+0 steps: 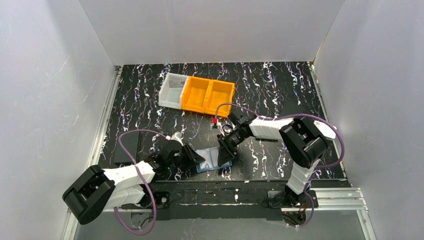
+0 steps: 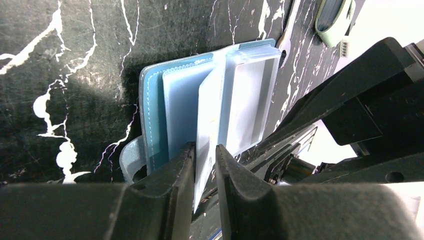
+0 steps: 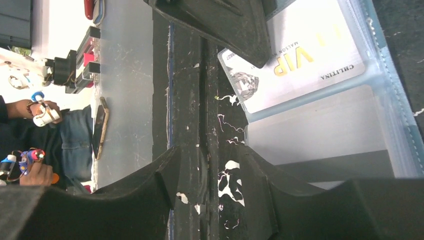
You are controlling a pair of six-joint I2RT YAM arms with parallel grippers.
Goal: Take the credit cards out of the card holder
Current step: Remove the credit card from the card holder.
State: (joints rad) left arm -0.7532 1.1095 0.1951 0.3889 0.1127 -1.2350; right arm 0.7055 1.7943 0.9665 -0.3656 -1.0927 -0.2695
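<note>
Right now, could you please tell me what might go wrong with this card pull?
The left gripper is pinching a clear pocket leaf of the card holder, so pulling may lift the whole holder instead of freeing a card. The open right gripper sits very close, so the two could collide.

The left arm [image 1: 125, 175] and the right arm [image 1: 267, 127] look alike: white smooth links between black, rounded joint housings. A thin purple cable [image 1: 122, 145] runs in a loose loop along each arm. The left tool [image 1: 200, 159] and the right tool [image 1: 223, 160] are black, each with two broad wedge-shaped fingers [image 3: 125, 210]. The finger plastic is matte.
</note>
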